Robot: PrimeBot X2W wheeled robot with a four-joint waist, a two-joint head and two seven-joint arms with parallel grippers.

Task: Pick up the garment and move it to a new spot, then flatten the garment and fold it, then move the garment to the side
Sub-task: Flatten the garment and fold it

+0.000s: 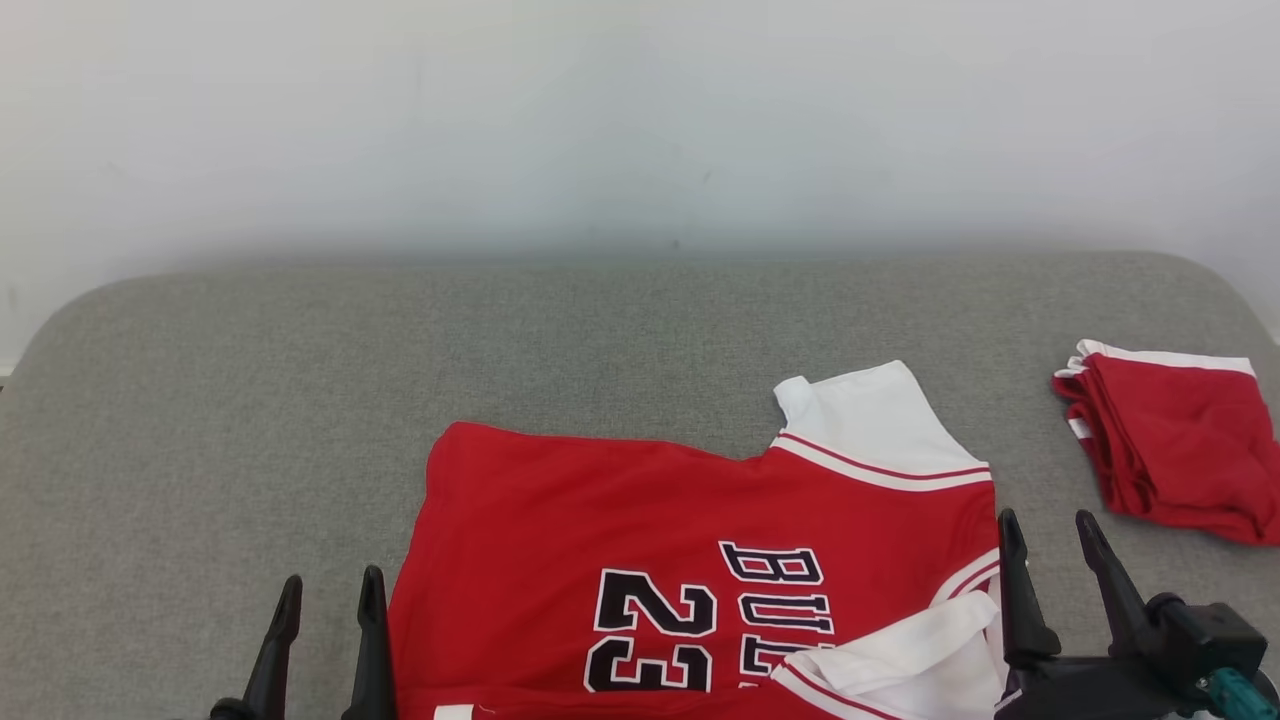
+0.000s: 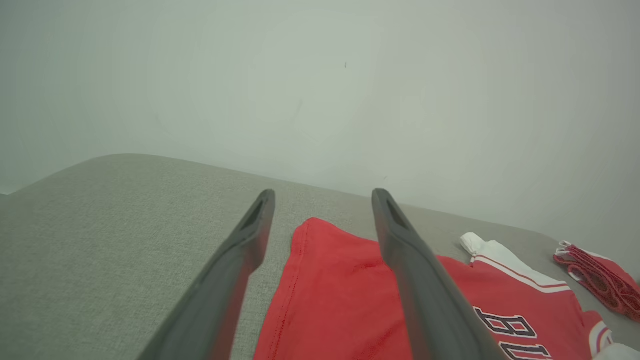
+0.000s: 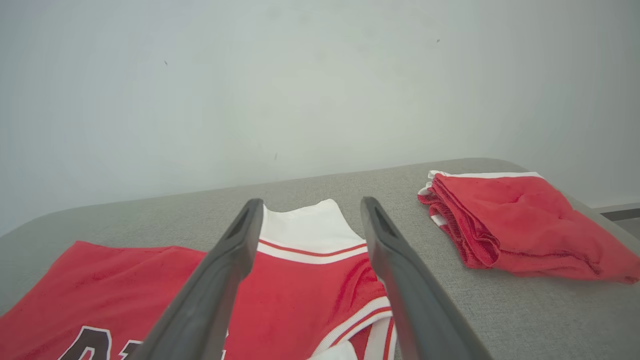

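2 grippers, both spread wide and holding nothing: the left gripper (image 1: 332,578) sits low beside the jersey's left edge, the right gripper (image 1: 1048,518) beside its right edge, both pointing forward. 1 red jersey (image 1: 620,520) lies spread on the grey surface (image 1: 300,350). 1 folded red garment (image 1: 1180,450) rests apart, farther right.

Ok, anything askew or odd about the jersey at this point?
Yes: the red jersey lies mostly flat, but its near white sleeve, beside the right gripper, is flipped over onto the red body, rumpled and covering part of the lettering. The far sleeve lies spread out. The folded red garment looks tidy.
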